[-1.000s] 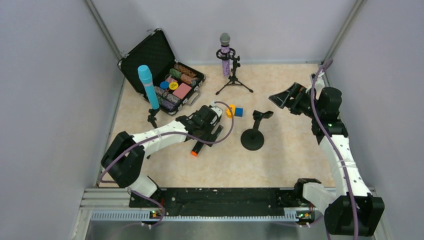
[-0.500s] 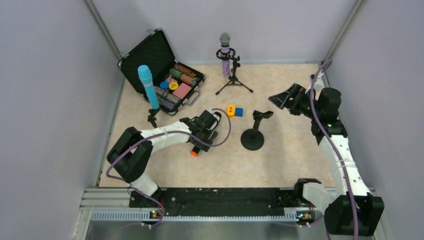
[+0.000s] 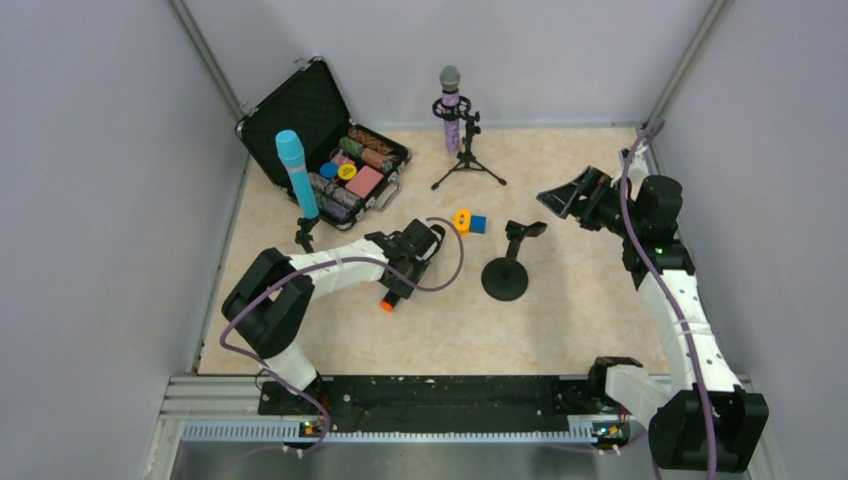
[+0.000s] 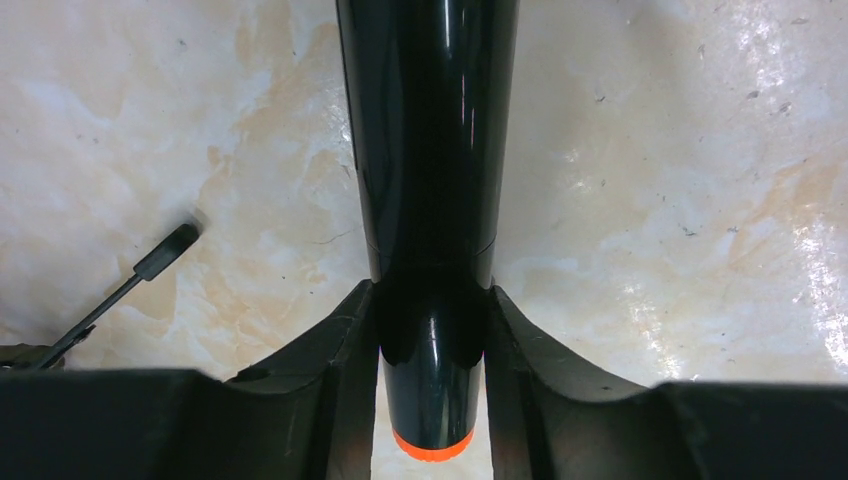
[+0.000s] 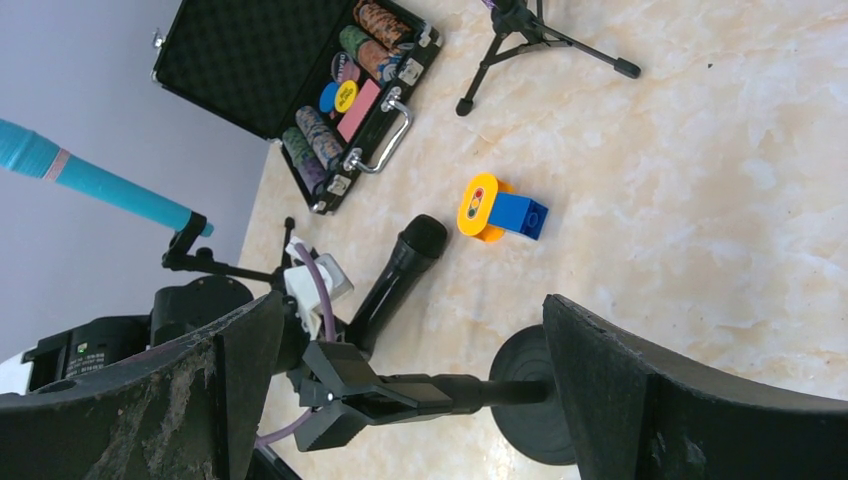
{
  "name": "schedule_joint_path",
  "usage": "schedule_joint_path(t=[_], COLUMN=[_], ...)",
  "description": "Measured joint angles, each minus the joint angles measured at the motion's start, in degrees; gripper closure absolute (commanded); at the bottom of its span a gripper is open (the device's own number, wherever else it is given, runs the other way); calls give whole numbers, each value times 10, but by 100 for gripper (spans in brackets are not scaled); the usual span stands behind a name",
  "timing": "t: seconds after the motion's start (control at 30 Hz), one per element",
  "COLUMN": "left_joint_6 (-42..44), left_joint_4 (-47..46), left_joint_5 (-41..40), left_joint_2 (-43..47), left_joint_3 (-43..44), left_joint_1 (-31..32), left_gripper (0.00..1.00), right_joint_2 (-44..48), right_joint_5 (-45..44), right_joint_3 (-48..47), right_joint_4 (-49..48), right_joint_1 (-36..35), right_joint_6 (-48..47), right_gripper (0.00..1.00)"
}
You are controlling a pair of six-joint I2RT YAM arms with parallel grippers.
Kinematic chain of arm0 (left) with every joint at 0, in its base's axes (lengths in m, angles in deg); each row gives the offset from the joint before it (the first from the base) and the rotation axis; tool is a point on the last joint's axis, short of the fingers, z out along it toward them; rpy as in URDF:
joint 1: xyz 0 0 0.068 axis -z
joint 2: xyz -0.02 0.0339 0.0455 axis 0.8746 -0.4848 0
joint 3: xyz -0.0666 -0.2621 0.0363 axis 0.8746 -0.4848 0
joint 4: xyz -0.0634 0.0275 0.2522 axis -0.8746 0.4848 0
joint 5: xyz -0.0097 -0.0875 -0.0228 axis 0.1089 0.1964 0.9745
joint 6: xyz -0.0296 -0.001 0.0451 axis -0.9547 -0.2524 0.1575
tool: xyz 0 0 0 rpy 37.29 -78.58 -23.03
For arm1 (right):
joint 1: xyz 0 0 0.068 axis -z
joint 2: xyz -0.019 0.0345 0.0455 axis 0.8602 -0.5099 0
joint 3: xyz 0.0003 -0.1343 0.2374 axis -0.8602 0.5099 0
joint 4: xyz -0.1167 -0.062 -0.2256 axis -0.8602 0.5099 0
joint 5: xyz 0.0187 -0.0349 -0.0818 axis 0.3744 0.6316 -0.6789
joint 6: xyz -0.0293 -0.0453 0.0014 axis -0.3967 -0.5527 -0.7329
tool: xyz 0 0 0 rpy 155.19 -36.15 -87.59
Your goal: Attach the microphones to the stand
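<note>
Left wrist view: the left gripper [image 4: 430,335] clamps both sides of the glossy black stick microphone with an orange end [image 4: 428,150], which lies flat on the beige marbled tabletop [image 4: 680,180]; the right gripper [image 5: 405,330] hangs with jaws wide apart, empty

Open black case [image 3: 300,110] far left, coloured chips [image 3: 365,150] inside. Yellow-and-blue toy block [image 3: 468,222] mid-table, close beside the microphone's head. Tabletop [image 3: 560,330] marbled beige.
</note>
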Motion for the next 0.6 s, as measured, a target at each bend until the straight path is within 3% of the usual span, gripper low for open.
schedule_joint_path(t=[0.37,0.6], left_joint_6=[6,4], left_joint_4=[17,-11], left_joint_5=[25,61], left_joint_2=[18,138], left_joint_3=[13,13], left_joint_1=[-2,-12], left_gripper=[100,100], right_joint_2=[0,0], right_joint_5=[2,4], right_joint_3=[0,0], right_joint_4=[0,0], right_joint_1=[0,-5], right_joint_6=[0,1], right_gripper=[1,1])
